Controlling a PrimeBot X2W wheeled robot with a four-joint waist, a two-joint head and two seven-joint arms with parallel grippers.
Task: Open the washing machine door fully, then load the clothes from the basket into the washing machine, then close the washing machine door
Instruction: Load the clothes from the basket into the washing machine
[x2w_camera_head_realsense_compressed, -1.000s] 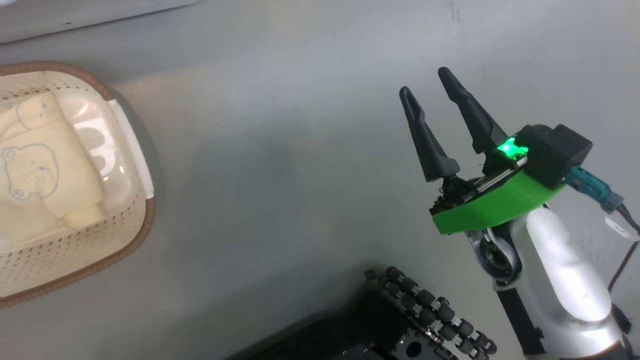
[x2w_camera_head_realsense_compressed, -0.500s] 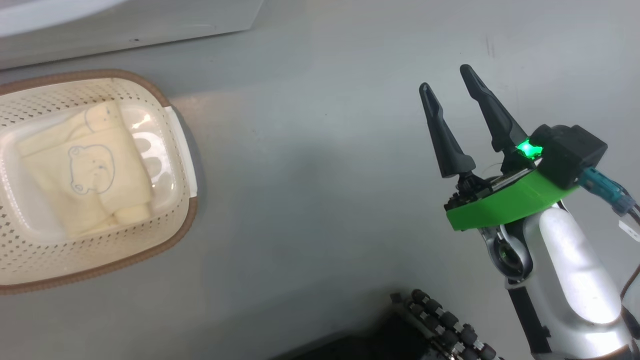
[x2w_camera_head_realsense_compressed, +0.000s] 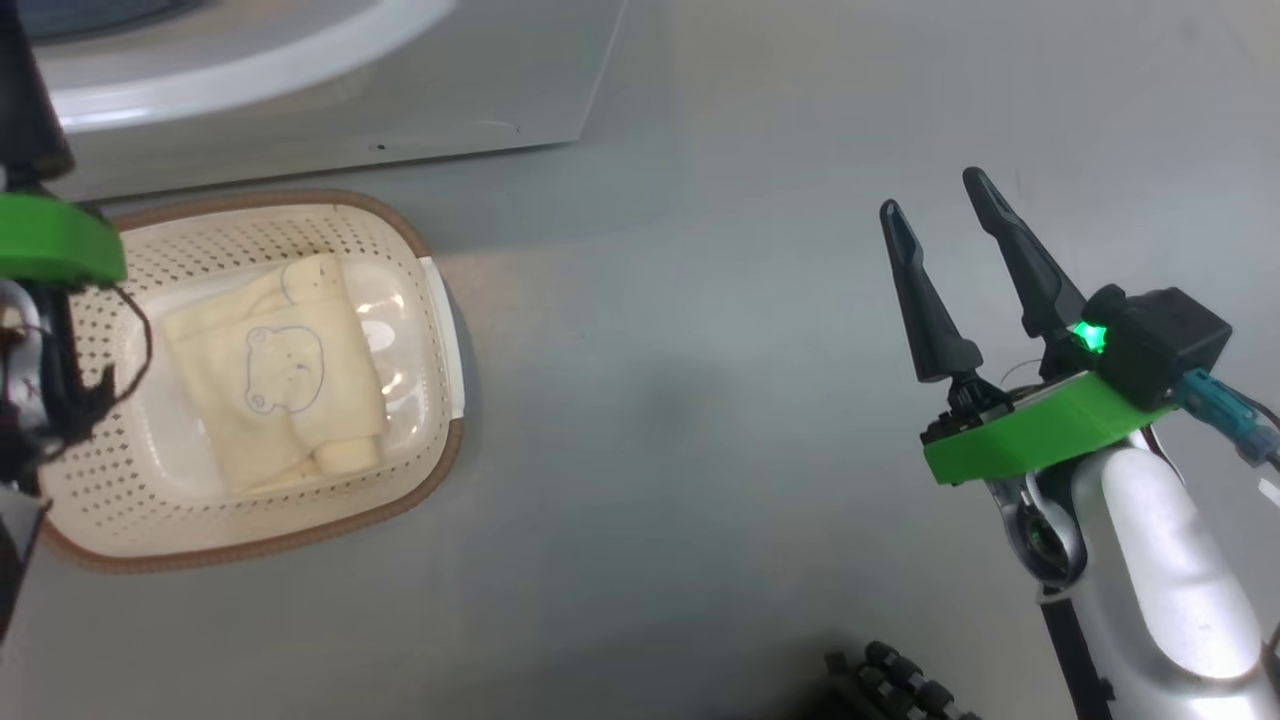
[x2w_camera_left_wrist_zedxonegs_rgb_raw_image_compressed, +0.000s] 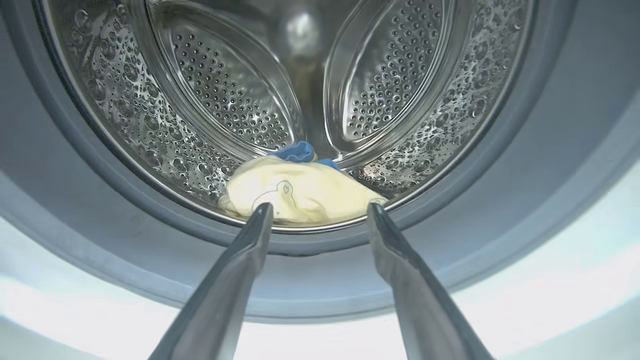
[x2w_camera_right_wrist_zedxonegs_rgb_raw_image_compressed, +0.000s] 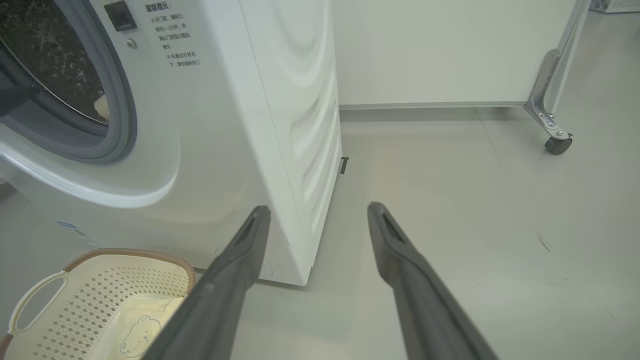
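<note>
While drum (x2w_camera_left_wrist_zedxonegs_rgb_raw_image_compressed: 225, 95) holds garment (x2w_camera_left_wrist_zedxonegs_rgb_raw_image_compressed: 305, 192), basket (x2w_camera_head_realsense_compressed: 300, 225) holds second garment (x2w_camera_head_realsense_compressed: 280, 375).

**Shiny metal, soft cloth, smooth plastic**

The drum (x2w_camera_left_wrist_zedxonegs_rgb_raw_image_compressed: 225, 100) is made of shiny metal dotted with small holes. The clothes (x2w_camera_head_realsense_compressed: 285, 370) are made of soft, matt cloth. The basket (x2w_camera_head_realsense_compressed: 200, 240) is made of smooth plastic, glossy at the bottom. The washing machine (x2w_camera_right_wrist_zedxonegs_rgb_raw_image_compressed: 225, 125) is covered in smooth white panels. The floor (x2w_camera_head_realsense_compressed: 680, 400) is smooth and faintly shiny.
</note>
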